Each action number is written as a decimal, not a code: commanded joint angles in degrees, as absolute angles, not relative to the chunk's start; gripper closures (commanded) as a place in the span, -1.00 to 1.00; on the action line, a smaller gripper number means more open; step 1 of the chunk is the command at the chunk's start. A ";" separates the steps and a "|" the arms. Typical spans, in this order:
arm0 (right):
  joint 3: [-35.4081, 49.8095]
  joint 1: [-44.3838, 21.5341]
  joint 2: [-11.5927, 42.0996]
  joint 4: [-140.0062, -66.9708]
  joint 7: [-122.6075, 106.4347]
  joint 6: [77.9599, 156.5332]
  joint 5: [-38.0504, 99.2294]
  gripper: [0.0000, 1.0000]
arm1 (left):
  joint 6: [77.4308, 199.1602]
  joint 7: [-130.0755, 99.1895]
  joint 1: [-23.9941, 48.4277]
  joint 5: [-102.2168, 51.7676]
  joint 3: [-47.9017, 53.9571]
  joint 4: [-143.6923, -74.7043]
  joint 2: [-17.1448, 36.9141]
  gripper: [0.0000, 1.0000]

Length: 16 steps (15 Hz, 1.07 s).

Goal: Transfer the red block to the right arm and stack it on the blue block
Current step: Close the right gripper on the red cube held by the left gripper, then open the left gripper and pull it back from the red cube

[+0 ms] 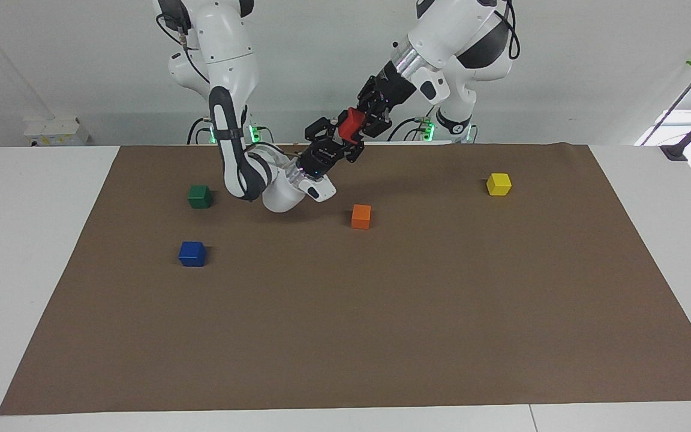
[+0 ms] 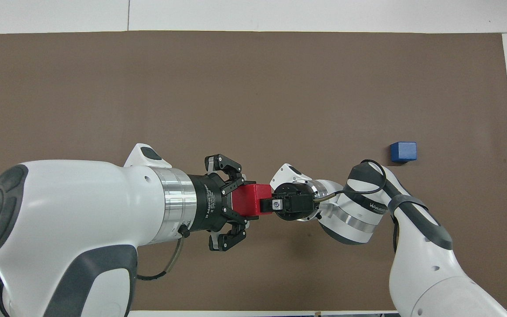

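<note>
Handover midway: left claw [image 1: 362,124] pinches red block [image 1: 351,124] in air; right claw [image 1: 336,139] now grips it too. Stacking on blue block [image 1: 192,254] remains.

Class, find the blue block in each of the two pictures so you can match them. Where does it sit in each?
Facing view: the blue block lies on the brown mat toward the picture's left, farther from the robots than the green block.
Overhead view: the blue block lies near the picture's right edge, about mid-height.
Shared landmark: the red block held up between the two arms.
</note>
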<state>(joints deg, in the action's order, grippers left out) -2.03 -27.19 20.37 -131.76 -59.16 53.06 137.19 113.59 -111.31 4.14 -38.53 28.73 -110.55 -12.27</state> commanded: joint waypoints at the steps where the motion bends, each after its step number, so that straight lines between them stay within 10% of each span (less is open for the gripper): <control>1: -1.76 -27.77 19.78 -131.40 -61.44 55.99 136.93 1.00 | 114.26 -111.80 4.57 -39.46 28.21 -112.15 -13.89 0.80; 3: -1.76 -27.77 19.51 -131.40 -61.43 56.07 137.02 1.00 | 114.17 -112.15 4.13 -39.46 28.04 -112.06 -13.89 0.67; 5: -1.76 -27.60 19.42 -131.40 -61.35 56.07 137.02 1.00 | 114.00 -113.20 3.96 -39.29 27.95 -111.80 -13.89 -0.99; 16: -2.02 -26.81 16.97 -130.52 -57.93 59.49 136.85 1.00 | 98.35 -86.70 -8.96 -32.19 24.79 -111.62 -22.32 -1.00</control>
<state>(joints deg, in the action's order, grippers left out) -2.07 -27.38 19.77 -130.45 -59.99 55.94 137.18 99.45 -94.42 -6.90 -35.70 24.33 -110.69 -21.77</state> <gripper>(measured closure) 0.441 0.000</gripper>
